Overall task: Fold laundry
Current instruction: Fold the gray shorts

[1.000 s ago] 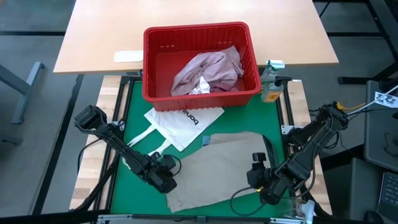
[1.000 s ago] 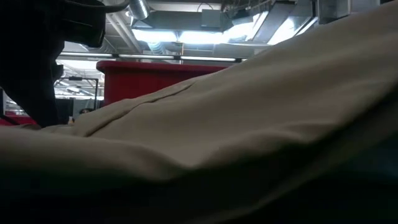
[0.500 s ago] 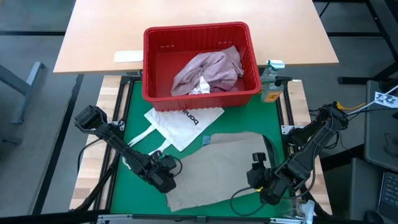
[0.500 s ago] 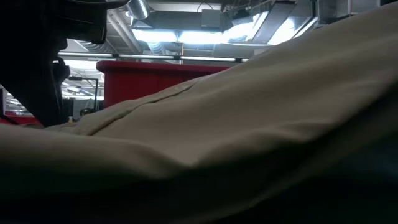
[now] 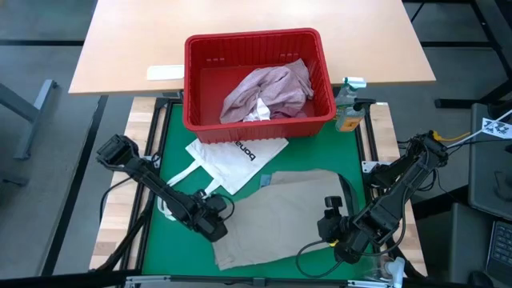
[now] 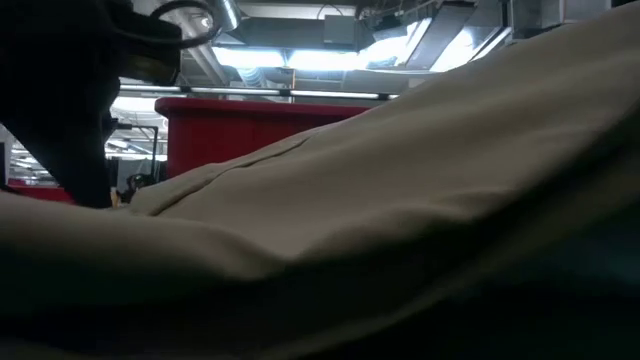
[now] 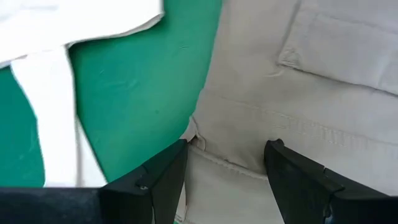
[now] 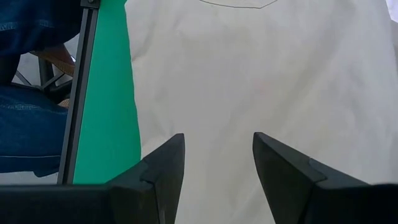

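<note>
From above we count one beige garment (image 5: pixel 284 214) at 6 o'clock on the green mat (image 5: pixel 172 152), one pink garment (image 5: pixel 268 90) in one red basket (image 5: pixel 256 46) at 12, one tote bag (image 5: pixel 232 158). Left gripper (image 5: pixel 214 228) low at the beige edge, right gripper (image 5: pixel 340 240) at 5.

Level view: the beige garment fills the lower part.

Left wrist: fingers (image 7: pixel 155 180) wide apart, holding nothing.

Right wrist: fingers (image 8: pixel 163 165) apart, empty, over beige cloth.

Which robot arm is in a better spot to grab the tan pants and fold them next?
Probably the left. The left gripper is open right at the edge of the tan pants, while the right gripper hovers well above their right side.
</note>
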`<action>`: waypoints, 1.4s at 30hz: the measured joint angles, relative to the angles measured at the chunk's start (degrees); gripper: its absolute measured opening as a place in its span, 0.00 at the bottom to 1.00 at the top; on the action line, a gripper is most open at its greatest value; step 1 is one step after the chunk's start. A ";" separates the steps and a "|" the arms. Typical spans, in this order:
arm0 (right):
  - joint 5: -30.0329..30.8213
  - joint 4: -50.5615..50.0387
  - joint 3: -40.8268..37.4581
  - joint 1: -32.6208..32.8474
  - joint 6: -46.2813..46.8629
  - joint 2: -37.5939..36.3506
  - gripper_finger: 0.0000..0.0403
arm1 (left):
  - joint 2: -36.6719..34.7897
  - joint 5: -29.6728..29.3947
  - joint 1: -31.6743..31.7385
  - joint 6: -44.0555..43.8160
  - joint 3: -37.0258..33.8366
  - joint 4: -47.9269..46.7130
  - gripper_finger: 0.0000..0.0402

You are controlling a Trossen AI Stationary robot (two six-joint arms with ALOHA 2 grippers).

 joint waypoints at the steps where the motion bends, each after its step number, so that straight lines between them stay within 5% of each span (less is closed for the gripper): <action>1: 0.00 0.00 0.00 -0.02 0.00 0.00 0.47 | 0.00 0.13 0.22 -0.58 0.00 -0.44 0.52; 10: 0.00 -0.02 0.00 -0.01 0.00 0.00 0.47 | -0.01 13.74 2.55 -0.90 0.00 0.04 0.52; 25: 0.00 0.00 0.00 0.00 0.02 0.00 0.47 | 0.00 27.90 8.26 1.69 1.08 0.45 0.52; 31: 0.00 0.00 0.00 -0.02 0.02 0.00 0.47 | 0.00 27.00 8.03 7.61 6.31 -1.17 0.52; 42: -0.02 0.00 0.00 -0.02 0.04 0.00 0.47 | -0.01 12.78 7.38 8.60 7.41 -6.80 0.52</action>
